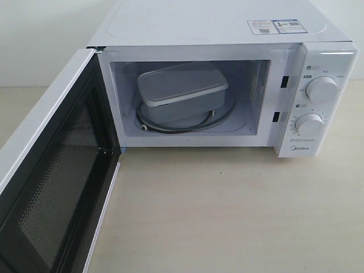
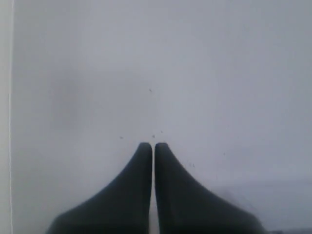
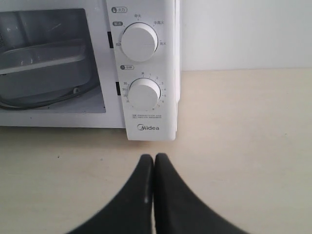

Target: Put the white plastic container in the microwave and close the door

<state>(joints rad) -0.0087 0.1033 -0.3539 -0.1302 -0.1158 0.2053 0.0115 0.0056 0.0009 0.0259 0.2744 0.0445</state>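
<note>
Got the white plastic container (image 1: 181, 91) sitting inside the microwave (image 1: 227, 23), toward its back left corner, slightly tilted. Seeing the door (image 1: 51, 187) swung wide open by the surface's (image 1: 227, 205) left edge. Both clenched shut and empty: right tool (image 3: 154, 157) hovering over the surface facing the dials (image 3: 140, 42), left tool (image 2: 153, 146) against a plain pale panel (image 2: 195, 73), maybe the door's outside, too blurry to call.

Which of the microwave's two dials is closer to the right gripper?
The lower dial, ringed with numbers just above the Midea logo. The right gripper, shut, is low in front of it; the upper dial sits higher, farther off.
</note>
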